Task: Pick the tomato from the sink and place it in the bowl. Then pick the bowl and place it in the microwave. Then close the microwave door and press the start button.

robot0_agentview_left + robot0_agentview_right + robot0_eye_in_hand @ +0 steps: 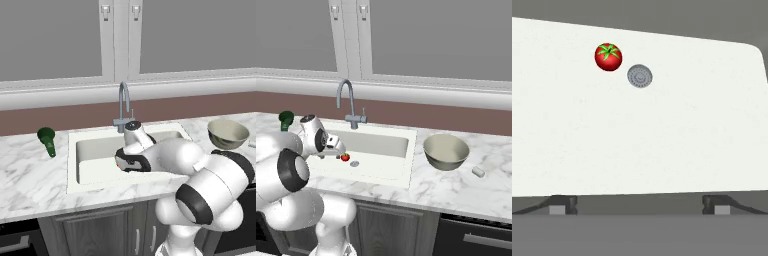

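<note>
Hand view: tomato (608,57) on sink (662,140) floor, just beside drain (639,76). Gripper (639,205) above basin, fingers spread wide, holding nothing. Right base view: bowl (446,152) on counter (456,185).

The tomato (608,57) is bright red with a green star-shaped stem top, beside the round grey drain (639,76). The sink (387,145) is off-white, set in a white grey-veined marble desk (456,190). The bowl (446,152) is cream inside.

At frame centre the white arm reaches into the rectangular off-white sink (95,150), with the wide cream ceramic bowl (228,134) at right.
</note>
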Tool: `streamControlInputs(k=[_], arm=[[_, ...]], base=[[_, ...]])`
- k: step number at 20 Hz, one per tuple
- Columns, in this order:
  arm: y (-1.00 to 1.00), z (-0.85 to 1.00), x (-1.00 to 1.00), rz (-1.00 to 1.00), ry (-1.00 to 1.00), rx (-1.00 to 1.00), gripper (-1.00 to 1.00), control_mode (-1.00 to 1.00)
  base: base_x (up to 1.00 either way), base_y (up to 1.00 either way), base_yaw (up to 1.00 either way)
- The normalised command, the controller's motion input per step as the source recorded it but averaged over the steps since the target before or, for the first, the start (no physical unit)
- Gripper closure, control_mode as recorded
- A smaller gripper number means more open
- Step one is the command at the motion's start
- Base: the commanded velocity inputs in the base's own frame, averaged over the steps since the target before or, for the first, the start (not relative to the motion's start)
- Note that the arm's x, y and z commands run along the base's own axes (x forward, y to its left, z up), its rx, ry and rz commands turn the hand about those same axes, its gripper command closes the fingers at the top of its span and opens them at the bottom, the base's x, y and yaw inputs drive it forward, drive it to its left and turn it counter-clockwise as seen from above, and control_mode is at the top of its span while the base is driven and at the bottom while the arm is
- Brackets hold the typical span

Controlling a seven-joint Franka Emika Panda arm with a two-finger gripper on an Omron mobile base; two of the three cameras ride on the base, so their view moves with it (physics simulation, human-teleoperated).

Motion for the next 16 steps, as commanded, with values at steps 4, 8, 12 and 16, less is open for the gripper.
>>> streamControlInputs(k=[4,8,12,16], arm=[[0.01,-0.58,0.42,0.00,0.00,0.00,-1.00,-1.00],[0.02,-0.18,0.55,0.00,0.00,0.00,-1.00,-1.00],[0.01,-0.13,0.44,0.00,0.00,0.00,-1.00,-1.00],[0.09,-0.24,0.29,0.00,0.00,0.00,-1.00,-1.00]], base=[[0.00,0.00,0.00],[0.00,0.00,0.00],[0.00,0.00,0.00],[0.00,0.00,0.00]])
